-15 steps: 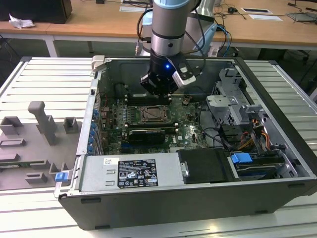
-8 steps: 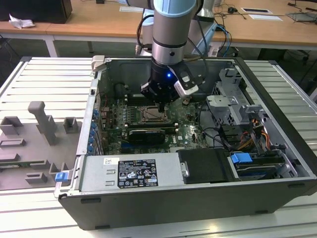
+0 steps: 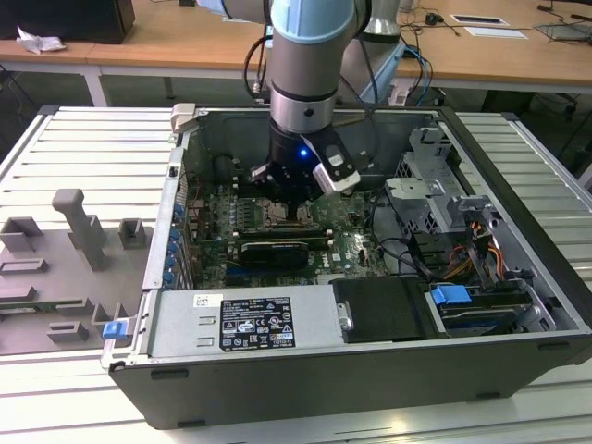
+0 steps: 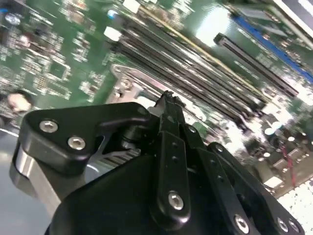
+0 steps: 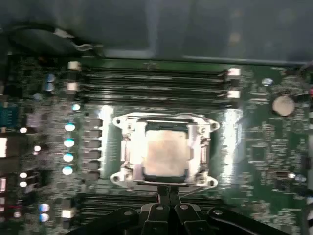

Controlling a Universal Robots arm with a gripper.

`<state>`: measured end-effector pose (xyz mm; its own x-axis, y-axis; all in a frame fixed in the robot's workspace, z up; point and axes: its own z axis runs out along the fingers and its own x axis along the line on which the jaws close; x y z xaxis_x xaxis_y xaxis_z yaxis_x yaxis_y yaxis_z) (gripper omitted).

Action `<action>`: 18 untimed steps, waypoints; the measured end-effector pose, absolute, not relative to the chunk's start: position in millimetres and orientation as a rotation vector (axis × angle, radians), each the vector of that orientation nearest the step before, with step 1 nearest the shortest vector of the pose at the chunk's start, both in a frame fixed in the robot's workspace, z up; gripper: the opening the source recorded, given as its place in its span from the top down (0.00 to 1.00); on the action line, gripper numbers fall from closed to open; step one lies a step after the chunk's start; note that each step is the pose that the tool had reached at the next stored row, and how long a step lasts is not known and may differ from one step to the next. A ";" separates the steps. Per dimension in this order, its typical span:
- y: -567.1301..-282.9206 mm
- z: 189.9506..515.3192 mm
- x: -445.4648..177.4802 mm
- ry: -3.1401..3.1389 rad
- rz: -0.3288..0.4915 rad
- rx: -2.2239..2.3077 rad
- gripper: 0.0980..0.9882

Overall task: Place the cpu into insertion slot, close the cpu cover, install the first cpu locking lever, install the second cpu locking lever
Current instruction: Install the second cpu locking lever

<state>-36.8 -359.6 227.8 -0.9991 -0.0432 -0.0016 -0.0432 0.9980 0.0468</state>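
Gripper (image 5: 168, 196) low over motherboard (image 5: 259, 147) inside open computer case (image 3: 518, 157), fingers drawn narrow, tips together at socket edge, holding nothing visible. Cpu (image 5: 165, 152) already seated in insertion slot (image 5: 138, 172); cpu cover (image 5: 128, 143) appears down around it. Judged step: lever work at socket edge, calling for fine sideways push. Case rests on ribbed grey counter (image 3: 92, 139); wooden desks (image 3: 481, 46) behind.

Dim, blurry wrist views; glare whitens the cpu (image 5: 165, 152).
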 end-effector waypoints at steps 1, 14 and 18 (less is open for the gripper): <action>-362.5 227.4 -38.8 3.139 0.074 -0.068 0.99; -376.4 213.9 -62.4 3.133 0.172 -0.084 0.99; -381.7 213.2 -66.3 3.122 0.240 -0.084 0.99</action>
<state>-66.3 -381.7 213.2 -0.9985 -0.0527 -0.0131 -0.0541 0.9868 0.1524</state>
